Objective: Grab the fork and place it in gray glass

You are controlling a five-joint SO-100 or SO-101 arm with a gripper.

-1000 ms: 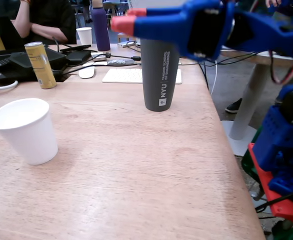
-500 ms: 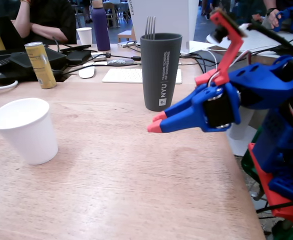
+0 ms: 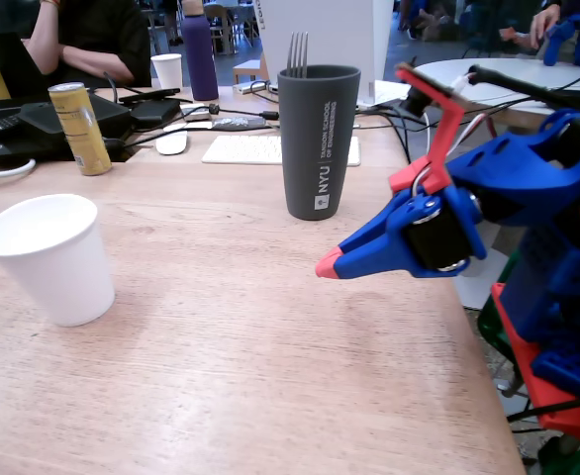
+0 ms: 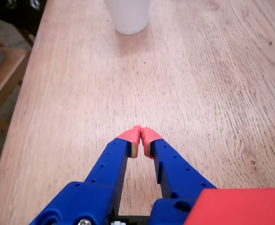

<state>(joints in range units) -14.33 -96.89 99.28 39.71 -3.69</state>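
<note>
The gray glass [image 3: 317, 142], a tall dark tumbler with white NYU print, stands upright at the middle back of the wooden table in the fixed view. The fork [image 3: 297, 54] stands inside it, only its silver tines showing above the rim. My blue gripper [image 3: 328, 266] with red tips hangs above the table, to the right of the glass and nearer the camera, apart from it. In the wrist view the gripper [image 4: 140, 133] is shut with its tips touching and nothing between them, pointing along the bare wood.
A white paper cup [image 3: 48, 256] stands at the left, and its base shows as the white cup [image 4: 127, 15] in the wrist view. A yellow can [image 3: 79, 128], keyboard [image 3: 255, 148], purple bottle [image 3: 199, 51] and cables sit at the back. The table edge [image 3: 468, 327] runs along the right.
The arm has come down from above the glass to the right of it and drawn back slightly. The fork's tines now show in the glass. The jaws have closed empty.
</note>
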